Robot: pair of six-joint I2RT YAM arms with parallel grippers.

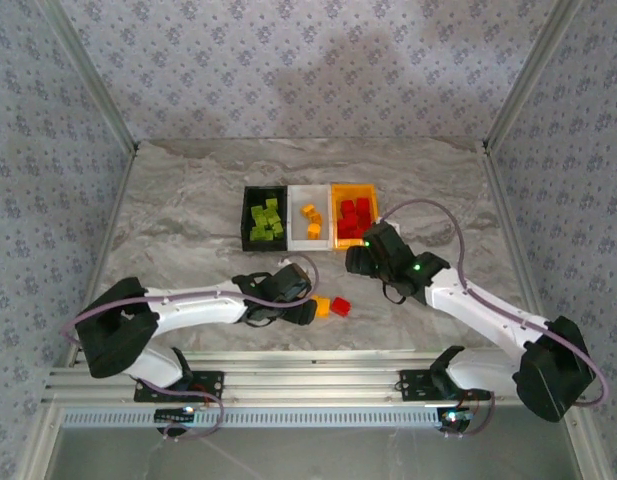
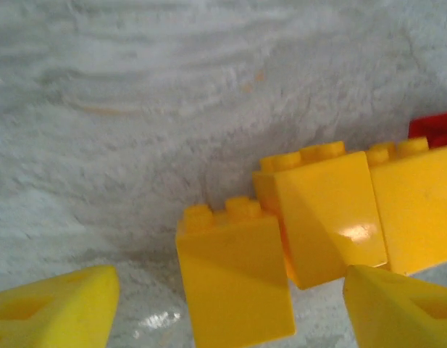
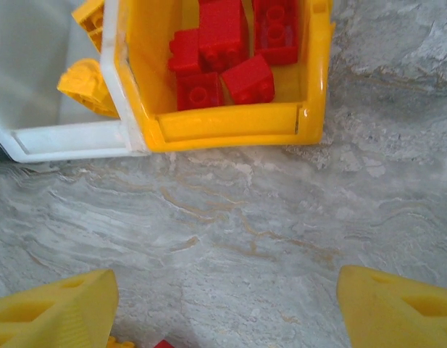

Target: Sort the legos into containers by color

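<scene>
The tabletop [image 1: 178,220] is patterned like grey-veined marble, and wide bare room is offered toward its left, far and right edges. Near the middle of the near edge the left gripper [image 1: 306,308] is lowered over loose bricks. Its wedge-shaped yellow fingers [image 2: 56,312] are held apart, open, on either side of a glossy orange sloped brick [image 2: 234,283] without touching it. In the left wrist view two further orange bricks [image 2: 324,217] are shown just to the right of it, pressed side by side with studs up, and a loose red brick [image 2: 433,130] is cut by the right margin. From above, one orange piece and the red one are made out just right of the gripper. Around the tabletop's middle three thin-walled rectangular bins are set touching in a row: a black bin [image 1: 245,215] with lime green legos [image 1: 265,222], a white bin [image 1: 298,238] with orange legos [image 1: 310,212], and an orange-yellow bin [image 1: 343,243] with red legos [image 1: 355,215]. Just nearer than the last, the right gripper [image 1: 360,258] is held open over bare tabletop, nothing between its fingers [image 3: 397,304]. That bin's rounded rim and studded contents are shown closely by the right wrist view.
</scene>
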